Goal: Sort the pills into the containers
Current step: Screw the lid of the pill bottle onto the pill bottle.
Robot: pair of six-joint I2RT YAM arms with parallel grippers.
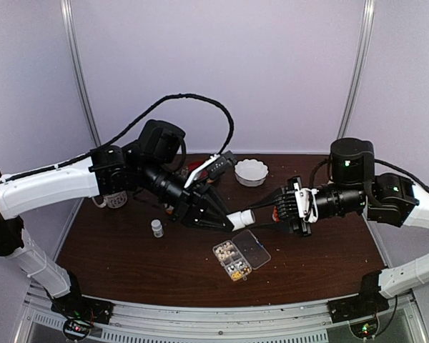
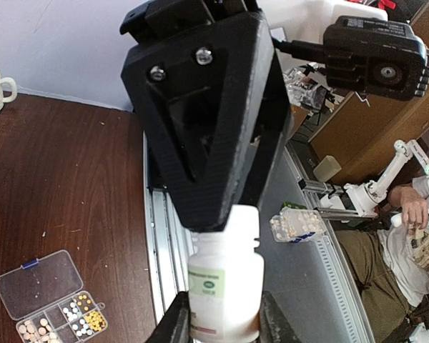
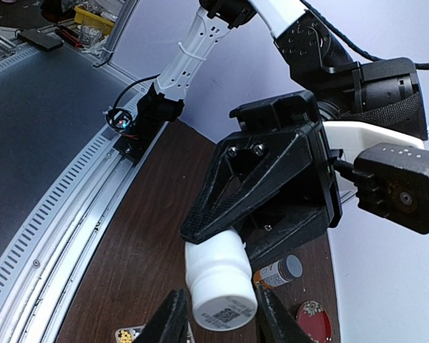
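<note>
Brown table (image 1: 129,257) — pill box (image 1: 241,256), bowl (image 1: 251,172), vial (image 1: 157,228)

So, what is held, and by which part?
The white pill bottle, by its labelled body, in the left claw. The right claw flanks its other end; grip unclear.

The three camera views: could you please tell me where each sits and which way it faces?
Top external: above and behind the bases, looking down on the table; both arms show.
Left wrist: on the left arm, looking along the left pincer, gripping the white bottle, toward the right pincer.
Right wrist: on the right arm, looking along the right pincer toward the left arm.
Shared: both wrist views show that bottle.
</note>
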